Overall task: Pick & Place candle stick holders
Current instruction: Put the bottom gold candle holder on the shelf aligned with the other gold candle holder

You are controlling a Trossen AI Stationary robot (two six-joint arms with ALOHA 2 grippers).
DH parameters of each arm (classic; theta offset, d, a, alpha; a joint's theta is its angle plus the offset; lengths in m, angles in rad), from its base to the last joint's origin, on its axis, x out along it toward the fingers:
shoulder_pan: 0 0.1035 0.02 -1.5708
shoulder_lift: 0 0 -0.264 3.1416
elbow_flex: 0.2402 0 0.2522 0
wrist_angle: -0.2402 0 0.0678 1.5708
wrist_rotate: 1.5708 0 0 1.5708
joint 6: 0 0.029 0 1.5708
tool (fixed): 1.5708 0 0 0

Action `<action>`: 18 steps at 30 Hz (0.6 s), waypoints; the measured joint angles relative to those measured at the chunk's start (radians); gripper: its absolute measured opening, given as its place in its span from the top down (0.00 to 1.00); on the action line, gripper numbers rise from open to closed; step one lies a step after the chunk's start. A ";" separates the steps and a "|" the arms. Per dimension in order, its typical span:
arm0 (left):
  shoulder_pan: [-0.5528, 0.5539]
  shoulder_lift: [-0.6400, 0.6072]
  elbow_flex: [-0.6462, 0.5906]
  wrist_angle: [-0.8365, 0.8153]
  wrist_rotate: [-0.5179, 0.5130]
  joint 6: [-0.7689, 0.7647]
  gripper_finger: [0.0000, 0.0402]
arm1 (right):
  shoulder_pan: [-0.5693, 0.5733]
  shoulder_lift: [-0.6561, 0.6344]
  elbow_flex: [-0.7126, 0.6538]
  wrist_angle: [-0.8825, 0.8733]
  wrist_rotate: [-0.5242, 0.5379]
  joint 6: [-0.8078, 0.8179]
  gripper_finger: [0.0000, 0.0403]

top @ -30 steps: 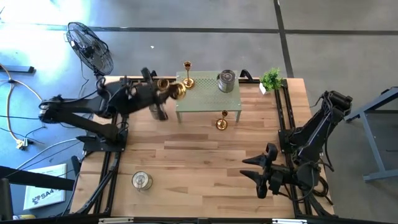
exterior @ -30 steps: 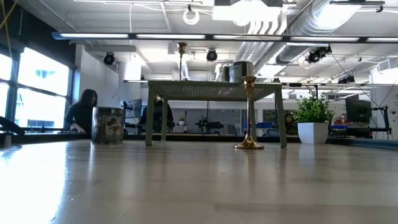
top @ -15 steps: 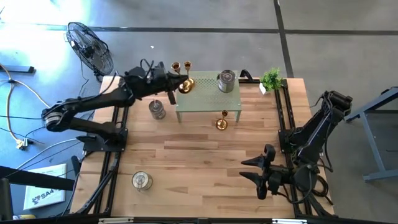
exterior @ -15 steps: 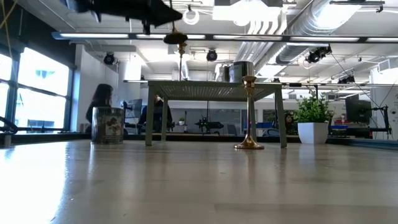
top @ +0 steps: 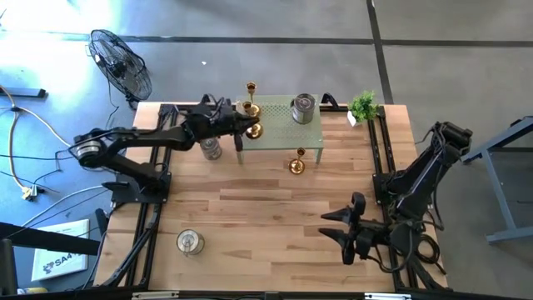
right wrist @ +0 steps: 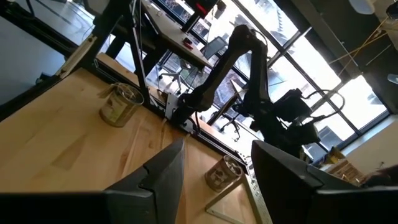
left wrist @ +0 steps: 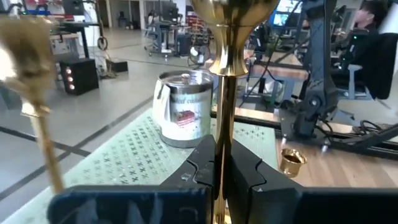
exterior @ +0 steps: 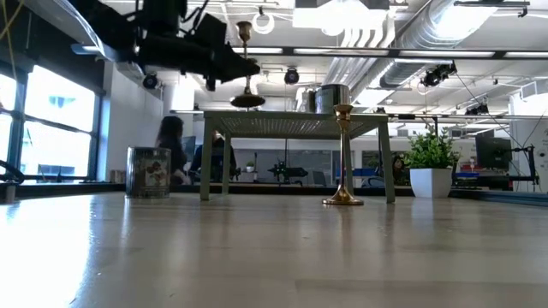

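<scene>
The left gripper point(top: 248, 125) hangs over the left edge of the small green stand point(top: 279, 133), its fingers point(left wrist: 249, 171) clamped together on the stem of a gold holder point(left wrist: 222, 93), which it carries upright above the stand's top (the low view shows the round base clear of the surface). A second gold holder point(top: 251, 87) stands at the stand's back left corner, just beside the carried one. A silver can point(top: 303, 108) sits farther right on the stand. A third gold holder point(top: 297, 163) stands on the table point(top: 266, 225) just in front of the stand. One silver can point(top: 211, 148) rests on the table left of the stand, beneath the left arm, and another point(top: 190, 242) sits well apart near the table's front left. The right gripper point(top: 350, 229) waits at the table's front right, fingers point(right wrist: 161, 174) apart and holding nothing.
</scene>
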 joint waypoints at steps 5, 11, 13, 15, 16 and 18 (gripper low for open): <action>0.014 0.078 0.000 0.058 0.003 -0.004 0.99 | -0.036 0.000 0.000 -0.003 -0.047 0.005 0.55; 0.053 0.099 0.000 0.064 0.006 -0.003 0.99 | -0.069 0.000 0.000 -0.043 -0.062 0.048 0.55; 0.064 0.105 0.000 0.064 0.008 -0.003 0.99 | -0.079 0.000 0.000 -0.053 -0.064 0.057 0.55; 0.079 0.107 0.000 0.065 0.021 0.000 0.99 | -0.089 0.000 0.000 -0.058 -0.073 0.058 0.55; 0.084 0.106 0.000 0.064 0.027 0.000 0.99 | -0.093 0.000 0.000 -0.059 -0.082 0.058 0.55; 0.091 0.106 0.000 0.056 0.028 0.000 0.99 | -0.101 0.000 0.000 -0.060 -0.102 0.058 0.55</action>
